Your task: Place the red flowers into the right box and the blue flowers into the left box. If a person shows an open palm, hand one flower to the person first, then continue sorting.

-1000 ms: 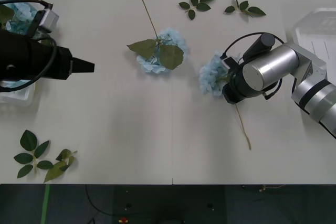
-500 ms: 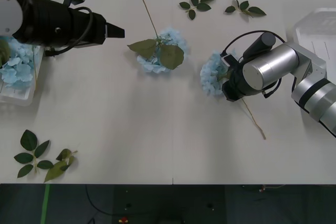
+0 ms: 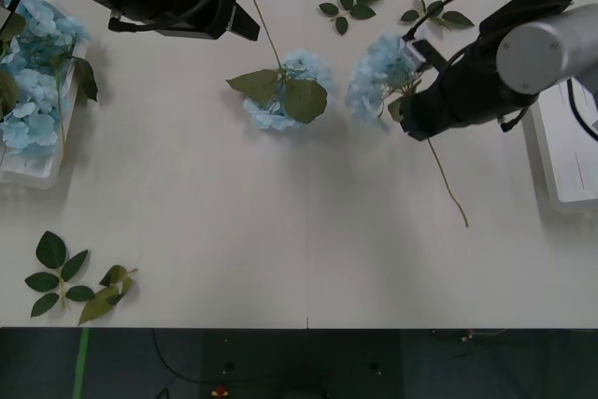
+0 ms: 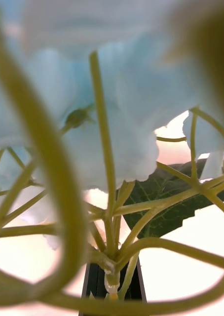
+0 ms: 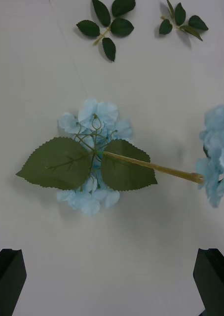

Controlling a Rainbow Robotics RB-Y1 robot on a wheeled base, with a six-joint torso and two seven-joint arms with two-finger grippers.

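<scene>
The matt, smooth white table (image 3: 280, 231) carries fluffy pale blue cloth-like flower heads (image 3: 280, 100) with dark green, matt, veined and saw-edged leaves (image 5: 57, 163) and a thin, dull tan stalk (image 5: 151, 167). At the frame's right edge, a white ribbed plastic tray (image 3: 565, 151) looks faintly glossy. The right arm's casing (image 3: 551, 49) is brushed silver metal with a soft sheen.

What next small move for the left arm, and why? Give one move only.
Probably lower the left gripper onto the loose blue flower lying on the table and close on its stalk. Its jaws stand open above that flower, nothing in them. The right gripper already holds another blue flower, and the left box already has blue heads in it.
</scene>
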